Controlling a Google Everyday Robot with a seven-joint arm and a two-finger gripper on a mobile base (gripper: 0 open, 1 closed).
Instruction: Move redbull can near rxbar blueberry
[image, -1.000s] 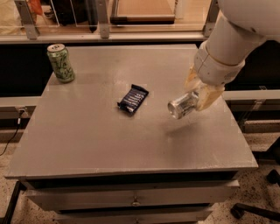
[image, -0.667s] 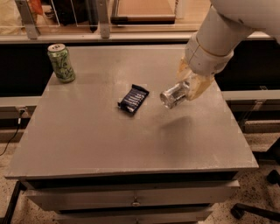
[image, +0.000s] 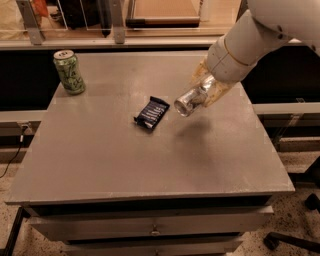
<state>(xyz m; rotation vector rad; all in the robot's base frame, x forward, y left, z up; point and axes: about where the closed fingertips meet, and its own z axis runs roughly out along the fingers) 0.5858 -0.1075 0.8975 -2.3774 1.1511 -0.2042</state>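
Observation:
The redbull can (image: 187, 102) is a slim silver can, tilted on its side with its silver end facing left. My gripper (image: 204, 90) is shut on it and holds it above the grey table (image: 100, 160), just right of the rxbar blueberry. The rxbar blueberry (image: 151, 112) is a flat dark navy bar with white stripes, lying near the middle of the table. The can hangs a short way from the bar's right end and does not touch it. The white arm comes in from the upper right.
A green-patterned can (image: 69, 72) stands upright at the table's back left corner. A shelf rail with metal posts (image: 118, 25) runs behind the table. Drawer fronts (image: 150, 225) lie below the front edge. A chair base (image: 295, 240) shows at the lower right.
My gripper has carried the redbull can leftward and slightly back, from the table's right side toward the rxbar blueberry. The bar and the green can have not moved.

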